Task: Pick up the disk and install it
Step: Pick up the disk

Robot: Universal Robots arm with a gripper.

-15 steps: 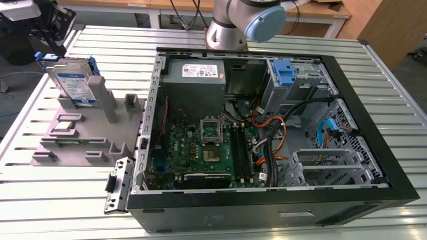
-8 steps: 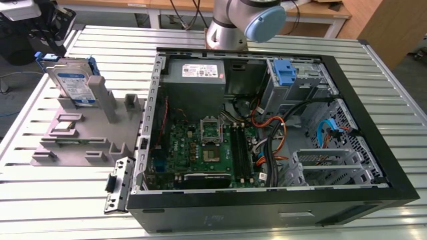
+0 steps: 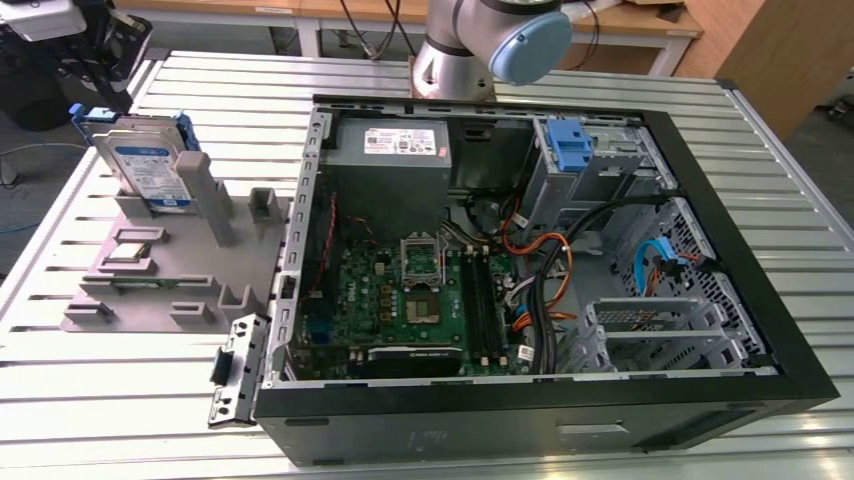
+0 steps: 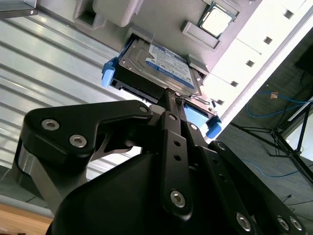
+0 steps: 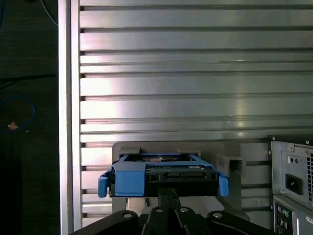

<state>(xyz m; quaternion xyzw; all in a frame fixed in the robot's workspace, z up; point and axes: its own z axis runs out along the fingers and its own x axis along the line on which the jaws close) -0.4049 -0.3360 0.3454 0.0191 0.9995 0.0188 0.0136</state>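
The disk (image 3: 144,170) stands on edge in a slot of the grey holder (image 3: 174,270) at the exterior view's left. It is a silver drive with a white-and-blue label, framed by a blue carrier bracket. In both wrist views my gripper (image 4: 172,98) (image 5: 168,192) points straight at the disk's (image 4: 161,61) (image 5: 164,174) nearest edge, at about its middle. The two black fingers lie close together with nothing between them. Their tips end right at that edge; I cannot tell whether they touch it.
The open computer case (image 3: 534,420) lies on the slatted metal table (image 3: 80,400), to the exterior view's right of the holder. Inside are the grey power-supply box (image 3: 400,145) and a blue bracket (image 3: 570,145) in the drive bay. A processor chip (image 4: 215,19) rests on the holder.
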